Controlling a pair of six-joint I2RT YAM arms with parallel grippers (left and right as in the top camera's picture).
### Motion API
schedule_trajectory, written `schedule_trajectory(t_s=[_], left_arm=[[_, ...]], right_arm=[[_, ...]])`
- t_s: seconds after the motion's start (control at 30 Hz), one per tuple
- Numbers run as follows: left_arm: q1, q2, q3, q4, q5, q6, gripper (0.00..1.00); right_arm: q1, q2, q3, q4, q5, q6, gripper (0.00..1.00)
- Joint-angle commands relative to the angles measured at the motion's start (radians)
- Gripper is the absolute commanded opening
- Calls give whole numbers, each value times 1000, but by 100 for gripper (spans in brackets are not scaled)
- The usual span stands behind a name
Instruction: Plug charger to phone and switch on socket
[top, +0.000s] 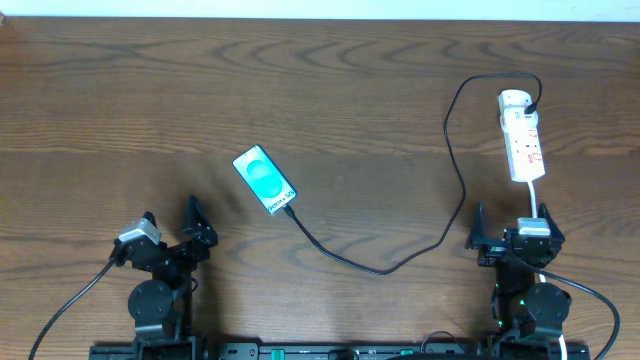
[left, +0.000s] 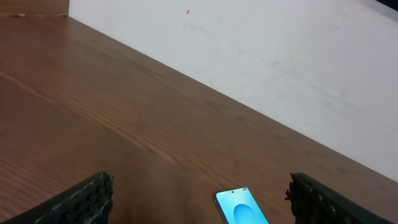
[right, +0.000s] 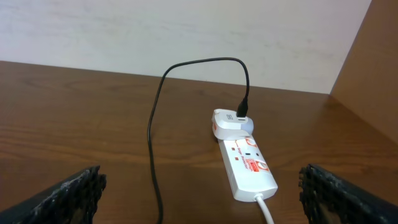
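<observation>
The phone (top: 265, 180) lies flat at mid-table, teal screen up, and shows at the bottom edge of the left wrist view (left: 242, 209). The charger (top: 380, 268), a thin black cable, runs from a white adapter (right: 231, 122) at the far end of the socket (top: 522, 135) in a long curve to the phone's near short edge, where its tip (top: 291, 211) rests against it. My left gripper (top: 172, 216) stands open, near and left of the phone. Just short of the socket (right: 249, 165), my right gripper (top: 512, 222) is open too. Nothing is between either pair of fingers (left: 87, 199) (right: 341, 196).
The brown wooden table (top: 330, 90) runs back to a white wall (left: 280, 62). The socket's white lead (right: 267, 210) trails toward my right arm. A wooden side panel (right: 373, 74) rises at the right. The charger cable (right: 153, 143) crosses the table left of the socket.
</observation>
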Motion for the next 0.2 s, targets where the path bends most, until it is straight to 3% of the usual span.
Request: schedule_trajectory(t_s=[0.0, 0.17], left_arm=[[3, -6, -17, -42, -24, 17, 90], [3, -6, -17, -42, -24, 17, 90]], right_arm=[[14, 0, -1, -4, -13, -11, 99], [14, 0, -1, -4, -13, -11, 99]])
